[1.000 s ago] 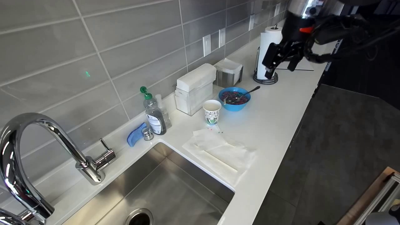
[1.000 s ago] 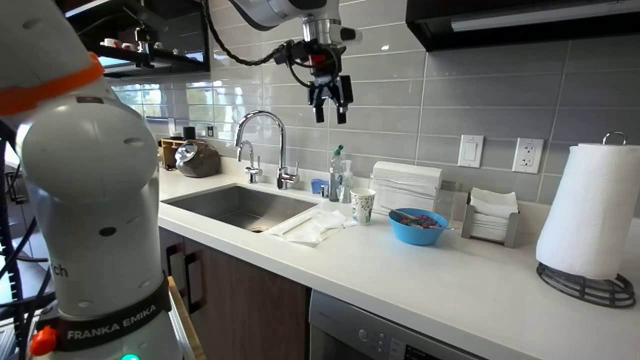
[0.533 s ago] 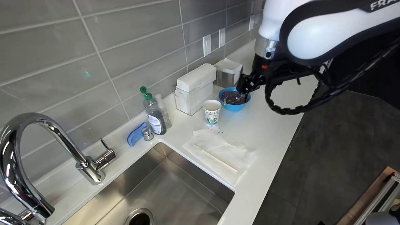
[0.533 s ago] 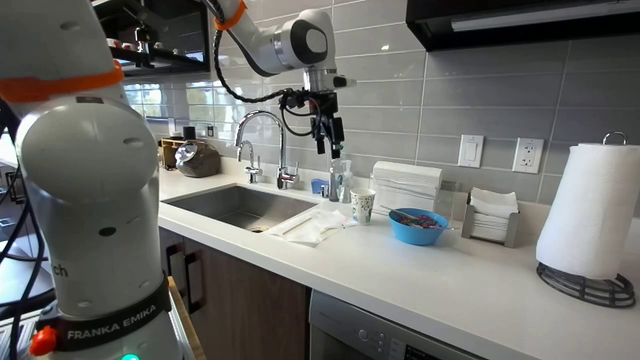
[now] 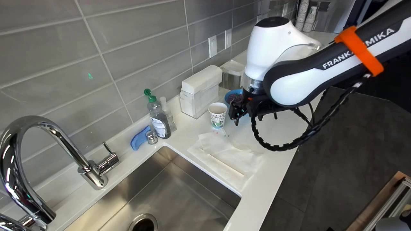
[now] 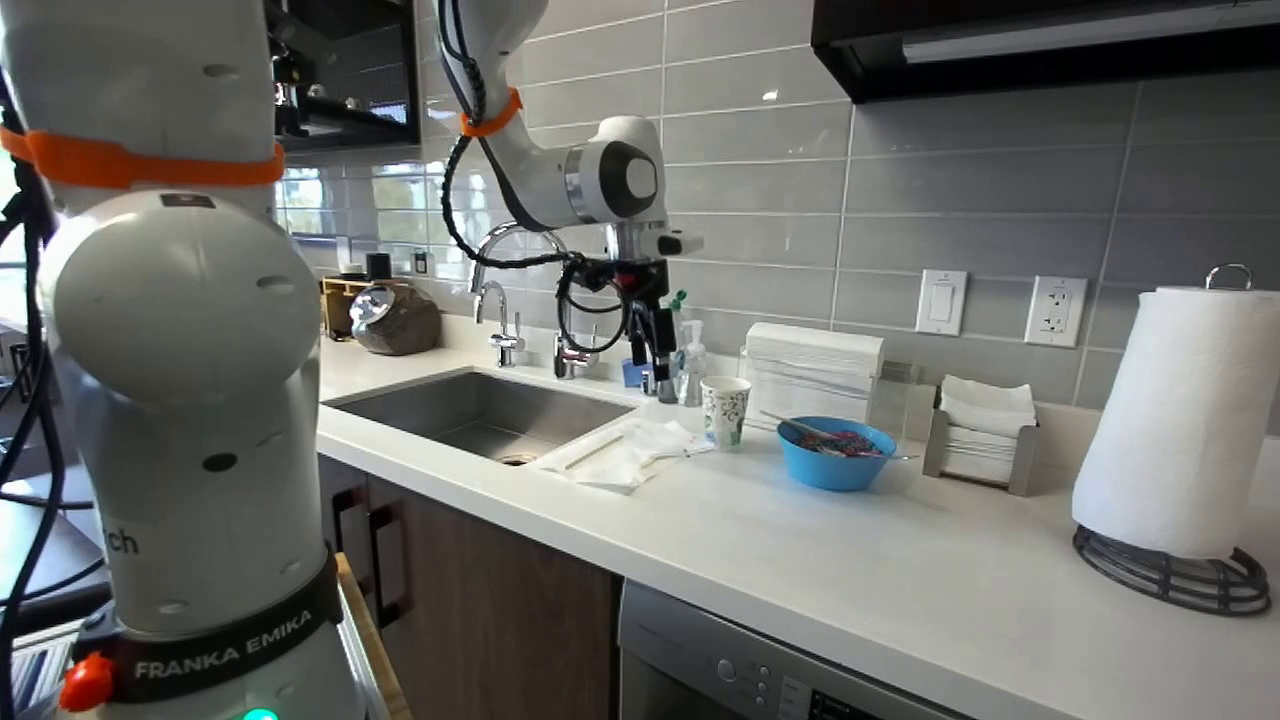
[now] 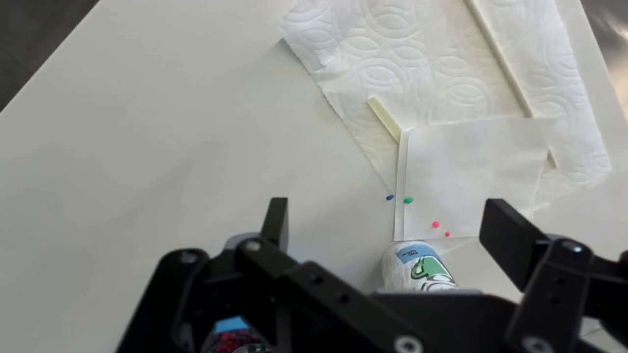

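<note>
My gripper point(image 7: 387, 208) is open and empty; its black fingers stand wide apart in the wrist view. It hovers above the white counter, near a patterned paper cup point(image 7: 417, 267) that shows between the fingers, partly hidden by the gripper's body. The cup stands upright in both exterior views point(image 5: 218, 115) point(image 6: 725, 412). A blue bowl point(image 6: 835, 468) with dark red and blue bits and a spoon stands beside the cup; the arm partly hides it in an exterior view point(image 5: 231, 94). White paper sheets point(image 7: 471, 166) lie by the cup with thin sticks point(image 7: 500, 59) and several small coloured bits.
A steel sink point(image 5: 179, 192) with a chrome faucet point(image 5: 19, 160) adjoins the paper sheets. A soap bottle point(image 5: 159, 120), a blue sponge point(image 5: 140, 138) and a towel stack point(image 5: 202, 89) stand along the tiled wall. A napkin holder point(image 6: 980, 440) and paper roll point(image 6: 1180, 420) stand farther along.
The arm has come down toward the counter. The gripper has dropped from high above to nearer the cup and paper sheets, staying open. The objects on the counter have not moved.
</note>
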Robot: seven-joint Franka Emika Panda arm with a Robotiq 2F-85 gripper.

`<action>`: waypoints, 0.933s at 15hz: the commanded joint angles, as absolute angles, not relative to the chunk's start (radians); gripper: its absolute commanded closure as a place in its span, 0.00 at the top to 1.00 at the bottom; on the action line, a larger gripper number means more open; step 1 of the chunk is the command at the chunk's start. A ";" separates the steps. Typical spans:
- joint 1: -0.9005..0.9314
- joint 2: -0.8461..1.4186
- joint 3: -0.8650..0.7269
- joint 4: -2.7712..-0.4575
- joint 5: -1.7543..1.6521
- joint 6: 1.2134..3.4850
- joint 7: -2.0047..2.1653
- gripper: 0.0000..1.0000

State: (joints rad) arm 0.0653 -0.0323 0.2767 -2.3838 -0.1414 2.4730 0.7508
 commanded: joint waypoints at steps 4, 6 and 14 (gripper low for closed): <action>0.127 0.044 0.221 -2.377 -0.125 2.528 0.749 1.00; 0.128 0.047 0.219 -2.372 -0.124 2.528 0.749 1.00; 0.170 0.179 0.187 -2.335 -0.132 2.654 0.764 1.00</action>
State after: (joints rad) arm 0.1349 0.1020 0.2166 -2.3624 -0.1314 2.5793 0.7540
